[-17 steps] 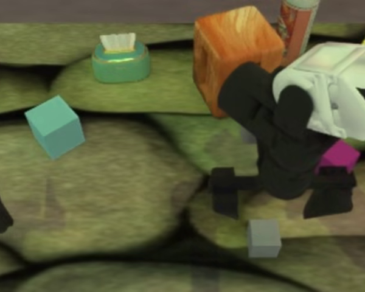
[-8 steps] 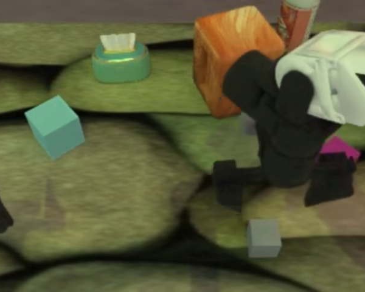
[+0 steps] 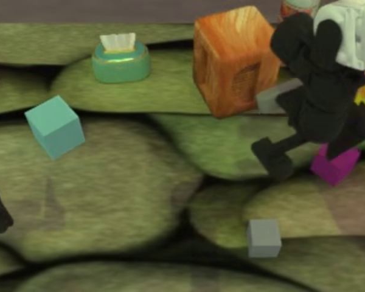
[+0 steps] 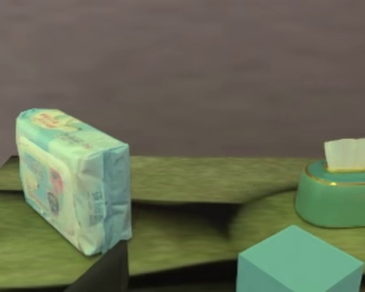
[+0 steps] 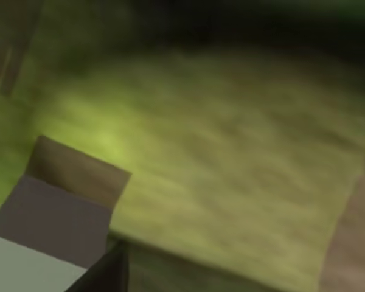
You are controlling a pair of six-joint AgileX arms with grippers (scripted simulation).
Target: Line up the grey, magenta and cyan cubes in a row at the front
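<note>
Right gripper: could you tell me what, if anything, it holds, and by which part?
Nothing: the right gripper is open, fingers spread wide, close to the magenta cube.

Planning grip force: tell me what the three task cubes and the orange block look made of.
Grey cube, magenta cube and cyan cube: plain, flat colour with no shine or grain, so matte plastic or painted foam; the look leaves it open. Orange block: streaky grain across its faces suggests wood, with a slight sheen like varnish, though it may only be a printed pattern.
</note>
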